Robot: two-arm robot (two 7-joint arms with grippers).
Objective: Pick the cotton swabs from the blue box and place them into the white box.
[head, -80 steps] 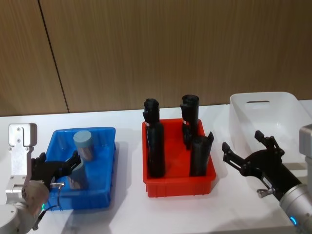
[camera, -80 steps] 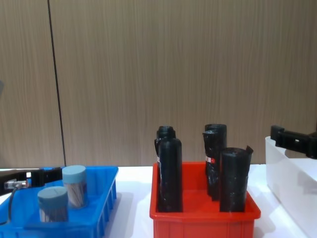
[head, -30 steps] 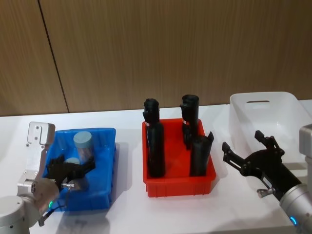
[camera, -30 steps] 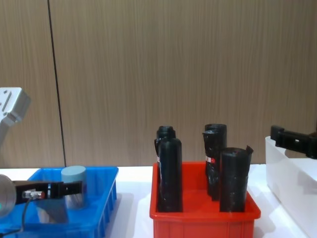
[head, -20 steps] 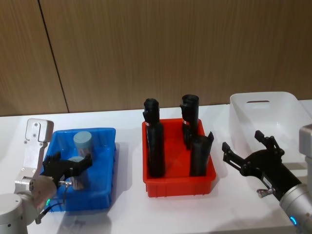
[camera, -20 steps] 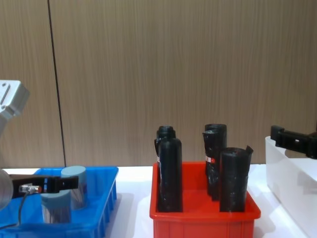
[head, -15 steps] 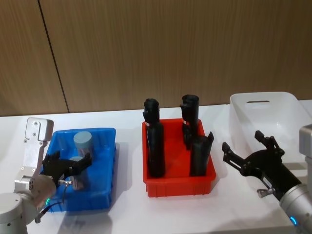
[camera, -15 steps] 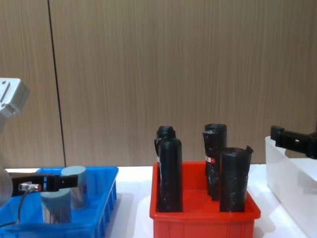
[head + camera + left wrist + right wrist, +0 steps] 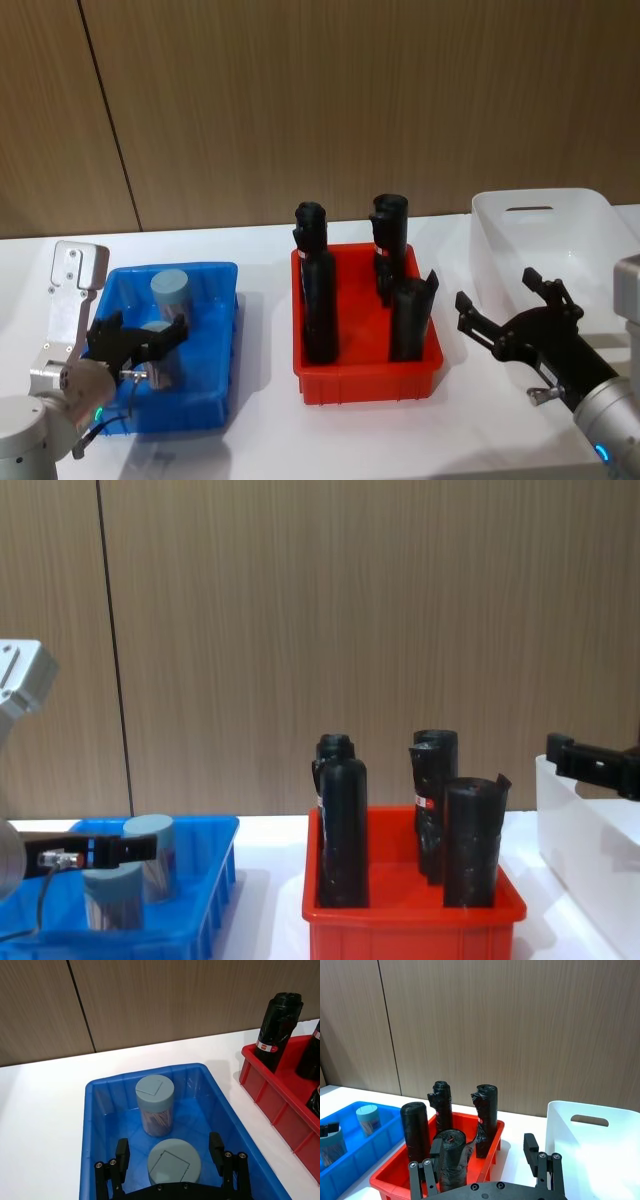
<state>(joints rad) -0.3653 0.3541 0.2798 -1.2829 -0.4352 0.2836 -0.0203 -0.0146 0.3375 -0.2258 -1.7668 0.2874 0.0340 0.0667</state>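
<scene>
- The left gripper (image 9: pixel 169 1149) sits low inside the blue box (image 9: pixel 94 1110) with its jaws spread and nothing clamped.
- Between its fingers (image 9: pixel 122 1153) stands the nearer cotton-swab jar (image 9: pixel 175 1162), upright, with a visible gap to the pad on each side.
- Just past the fingertips, the farther cotton-swab jar (image 9: pixel 155 1105) stands upright near the box's back wall, apart from the nearer one.
- From the chest view, the two jars (image 9: pixel 112 895) (image 9: pixel 150 848) overlap, with the gripper's finger crossing at lid height.
- Off to this gripper's right, a red bin (image 9: pixel 370 385) on the table (image 9: pixel 265 430) holds upright black rolls (image 9: pixel 318 300).
- Beyond that bin, the right gripper (image 9: pixel 497 292) hovers over the table, jaws wide and empty.
- The white box (image 9: pixel 590 215) stands just behind the right gripper and to its right; what its inside holds cannot be told.
</scene>
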